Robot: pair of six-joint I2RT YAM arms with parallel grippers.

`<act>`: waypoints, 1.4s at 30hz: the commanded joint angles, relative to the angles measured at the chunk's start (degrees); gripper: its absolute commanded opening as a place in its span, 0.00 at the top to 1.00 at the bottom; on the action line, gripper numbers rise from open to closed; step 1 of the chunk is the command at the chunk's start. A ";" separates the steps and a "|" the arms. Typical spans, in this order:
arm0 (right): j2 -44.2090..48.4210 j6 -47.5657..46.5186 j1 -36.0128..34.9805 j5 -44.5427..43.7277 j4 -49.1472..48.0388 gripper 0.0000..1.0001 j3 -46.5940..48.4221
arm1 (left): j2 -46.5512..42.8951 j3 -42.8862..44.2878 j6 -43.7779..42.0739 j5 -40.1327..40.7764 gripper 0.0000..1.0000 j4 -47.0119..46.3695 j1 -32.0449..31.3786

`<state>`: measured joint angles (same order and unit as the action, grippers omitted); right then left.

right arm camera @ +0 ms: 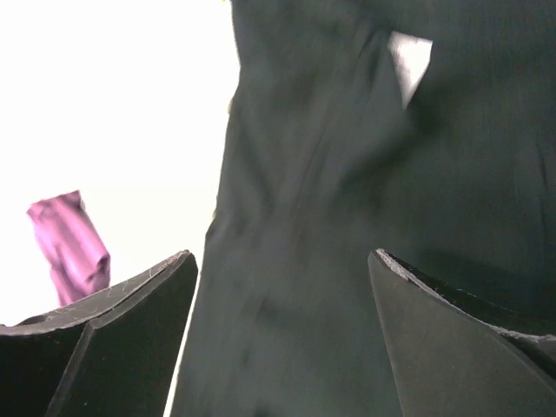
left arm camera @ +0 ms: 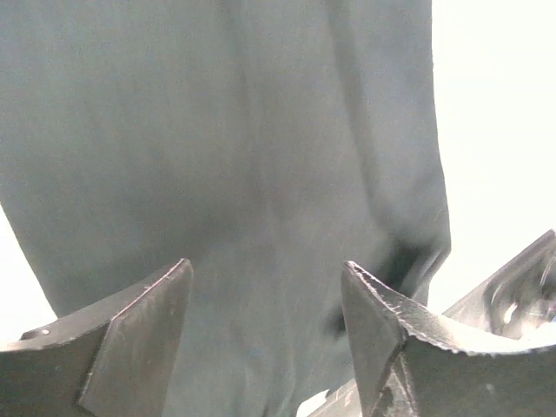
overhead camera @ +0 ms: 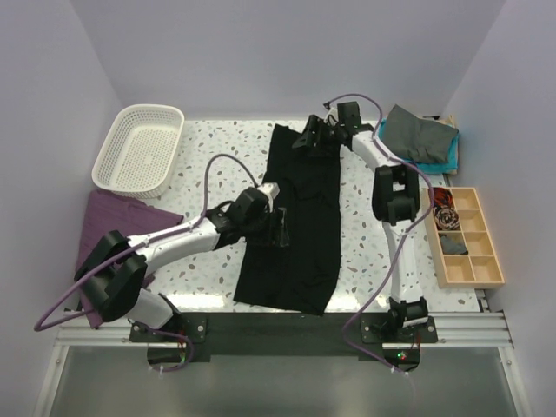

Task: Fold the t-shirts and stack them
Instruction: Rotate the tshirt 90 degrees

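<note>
Black t-shirt (overhead camera: 300,252) lies as long narrow strip right of basket (overhead camera: 117,165). Left gripper (left arm camera: 265,278) released, jaws spread over shirt's middle. Right gripper (right arm camera: 282,261) released too, over far end. Grey t-shirt (overhead camera: 417,135) on teal t-shirt (overhead camera: 450,156), far right of basket

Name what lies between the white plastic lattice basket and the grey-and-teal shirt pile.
The far end of the black fabric t-shirt, with the right gripper over it; top view.
</note>
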<state>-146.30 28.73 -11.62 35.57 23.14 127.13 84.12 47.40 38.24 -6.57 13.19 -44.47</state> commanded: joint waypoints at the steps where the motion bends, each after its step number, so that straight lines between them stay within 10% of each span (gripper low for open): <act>1: 23.49 -4.02 3.09 -2.24 -4.36 0.15 -9.95 | 0.96 13.76 -7.38 11.30 0.23 0.88 3.94; 7: 44.74 -5.70 2.57 -14.20 0.50 0.16 -32.79 | 13.51 28.69 -13.62 6.84 0.17 -5.89 13.43; 17: 65.42 -8.69 -0.60 -19.22 2.53 0.18 -61.01 | 46.73 59.12 -15.65 -14.94 0.33 -5.79 16.17; 27: 68.69 -7.64 -0.95 -18.17 0.07 0.19 -75.00 | 47.63 49.56 -9.06 -33.95 0.36 -20.04 16.34; 42: 69.48 -9.05 -8.84 -7.01 4.28 0.20 -75.19 | 52.37 51.46 -15.12 -16.46 0.37 -7.92 21.00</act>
<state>-79.79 20.75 -16.03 22.94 25.56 50.85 134.23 95.44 27.22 -31.53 -1.85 -26.46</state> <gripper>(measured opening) 0.800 0.618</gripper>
